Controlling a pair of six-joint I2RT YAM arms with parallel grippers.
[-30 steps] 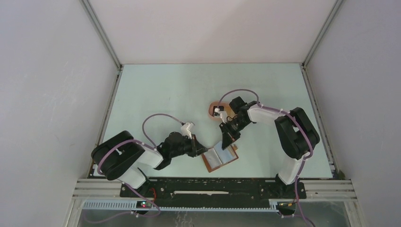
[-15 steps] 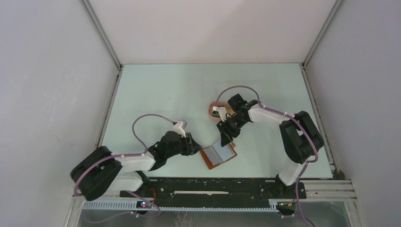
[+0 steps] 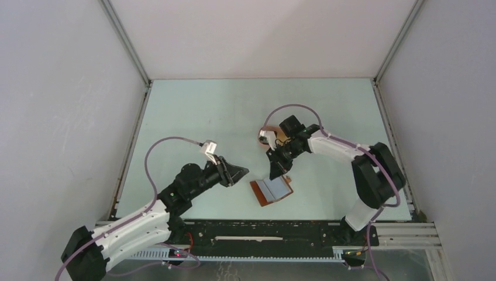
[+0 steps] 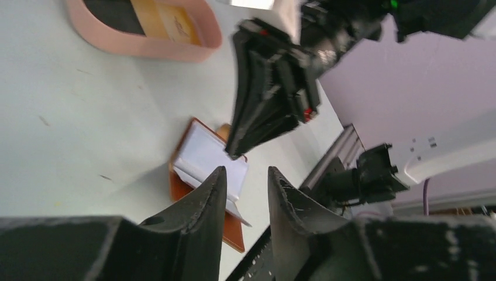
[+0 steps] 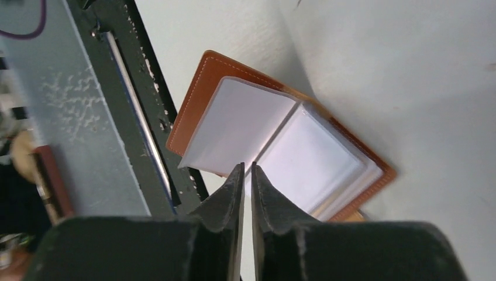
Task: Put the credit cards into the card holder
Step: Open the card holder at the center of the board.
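Counting as I go: one table (image 3: 205, 111), two arms bolted to it, left arm (image 3: 140, 225) and right arm (image 3: 368, 175). That makes two grippers, left gripper (image 3: 241, 171) and right gripper (image 3: 275, 173), two fingers each, four in all. One card holder (image 3: 271, 190), showing two pale pocket pages. One pink tray (image 4: 175, 51), and in it two cards: one black card (image 4: 111, 9), one tan card (image 4: 166, 17)
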